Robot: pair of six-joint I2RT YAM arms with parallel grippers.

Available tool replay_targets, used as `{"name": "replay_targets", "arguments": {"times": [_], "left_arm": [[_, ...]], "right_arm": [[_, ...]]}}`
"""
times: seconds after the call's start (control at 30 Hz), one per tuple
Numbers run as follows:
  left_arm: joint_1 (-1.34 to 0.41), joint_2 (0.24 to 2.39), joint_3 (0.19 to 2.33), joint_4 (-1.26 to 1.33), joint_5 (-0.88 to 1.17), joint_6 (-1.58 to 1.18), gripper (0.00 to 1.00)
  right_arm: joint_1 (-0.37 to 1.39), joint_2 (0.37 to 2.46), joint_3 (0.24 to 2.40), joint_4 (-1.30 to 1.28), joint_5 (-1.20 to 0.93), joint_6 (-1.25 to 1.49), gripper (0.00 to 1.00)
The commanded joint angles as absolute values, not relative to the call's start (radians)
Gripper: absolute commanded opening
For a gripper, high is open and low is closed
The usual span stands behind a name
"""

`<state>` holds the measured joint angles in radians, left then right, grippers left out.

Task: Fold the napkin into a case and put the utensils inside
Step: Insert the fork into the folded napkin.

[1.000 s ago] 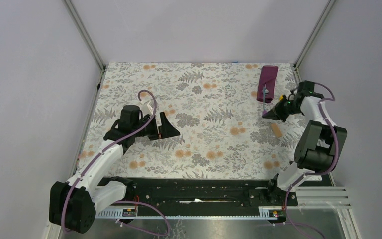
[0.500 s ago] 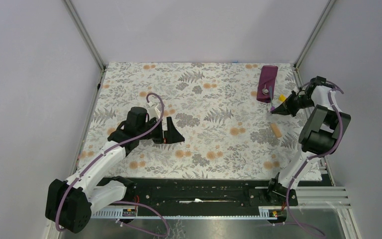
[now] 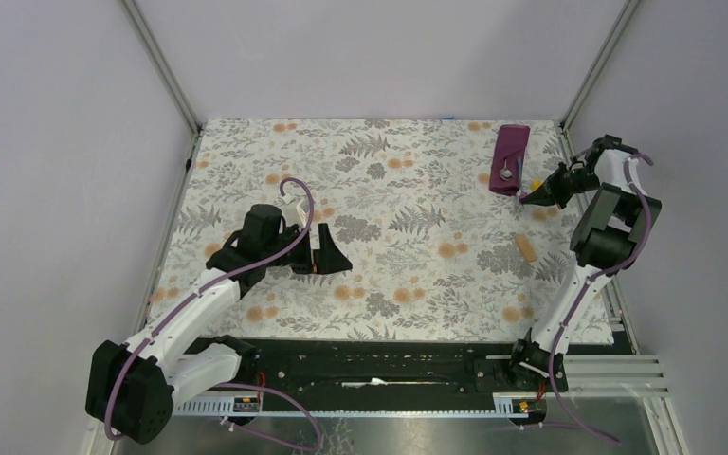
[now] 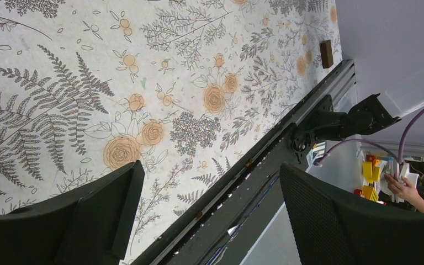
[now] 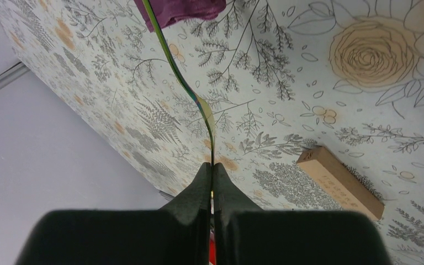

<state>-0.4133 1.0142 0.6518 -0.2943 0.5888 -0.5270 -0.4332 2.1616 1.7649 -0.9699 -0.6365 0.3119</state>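
- Table (image 3: 408, 284): all of the task's things lie by its far right corner, close to the right edge. A hard shove there could slide them toward that edge.
- Case (image 3: 510, 147): the purple packet lies at the far right corner, its near end facing the arms. It is soft and nothing pins it, so a utensil pushed in could drag it along or pull a fold open.
- Left gripper (image 3: 327, 251): the jaws are wide apart and empty, left of the table's middle and well apart from the case. It is too far off to steady the cloth.
- Right gripper (image 5: 211, 171): pinched shut on the very end of the thin utensil, just beside the case's near end. So small a hold on a slick handle may let it swivel or slip.
- Thin utensil (image 5: 190, 91): it runs from the fingers up to the purple cloth. I cannot tell whether its tip is inside the opening or only against the cloth. If it is outside, letting go leaves it on the table.
- Spoon (image 3: 506, 173): its bowl shows at the case's near end. The incoming piece could nudge it out.
- Block (image 3: 526, 248): apart, nearer the arms. A retreating arm might clip it.
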Motion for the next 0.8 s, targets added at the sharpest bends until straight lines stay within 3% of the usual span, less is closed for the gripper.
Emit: {"name": "replay_targets", "arguments": {"times": [0.0,0.77], "left_arm": [[-0.419,1.004,0.668,-0.268,0.57,-0.51,0.99],[-0.419,1.026,0.669,-0.274,0.555,-0.507,0.99]], "right_arm": [[-0.434,2.202,1.85,-1.014,-0.669,0.326,0.0],[-0.434,2.352,1.983,-0.958,-0.745,0.404,0.0]]}}
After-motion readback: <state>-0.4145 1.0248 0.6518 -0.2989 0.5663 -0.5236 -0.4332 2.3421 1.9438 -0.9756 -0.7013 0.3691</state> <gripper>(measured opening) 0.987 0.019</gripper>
